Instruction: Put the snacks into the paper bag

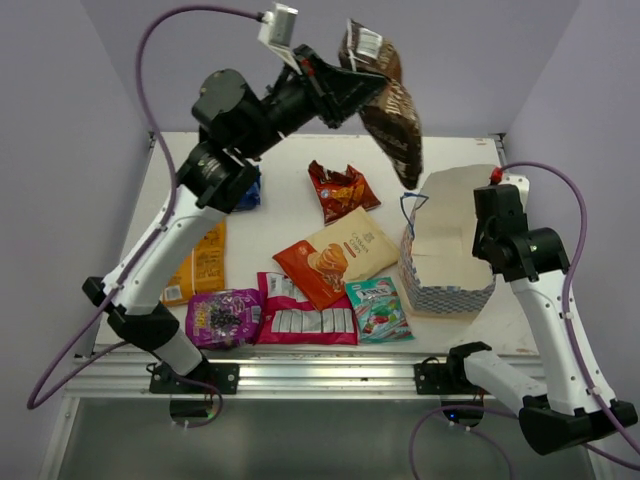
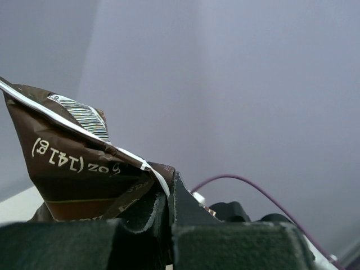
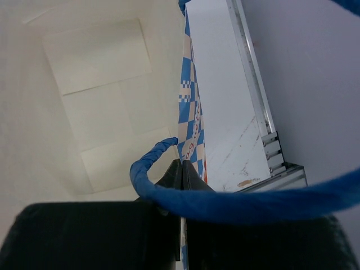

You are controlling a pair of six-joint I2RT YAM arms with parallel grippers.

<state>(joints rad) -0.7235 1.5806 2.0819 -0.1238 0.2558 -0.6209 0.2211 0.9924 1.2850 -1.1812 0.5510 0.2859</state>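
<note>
My left gripper (image 1: 362,84) is raised high over the table's back and is shut on the top edge of a brown snack packet (image 1: 392,112), which hangs down above and left of the paper bag (image 1: 445,262). The left wrist view shows the jaws (image 2: 169,188) pinching the packet's (image 2: 73,169) corner. My right gripper (image 1: 489,258) is shut on the bag's right wall. In the right wrist view the jaws (image 3: 183,169) clamp the blue-checked wall (image 3: 190,112), with the white inside (image 3: 95,101) to the left and a blue string handle (image 3: 145,169) across the fingers.
Other packets lie on the table left of the bag: red (image 1: 340,190), orange-and-cream (image 1: 338,255), teal (image 1: 378,308), pink (image 1: 305,320), purple (image 1: 225,318), orange (image 1: 205,262) and blue (image 1: 250,192). The metal rail (image 1: 320,370) runs along the near edge.
</note>
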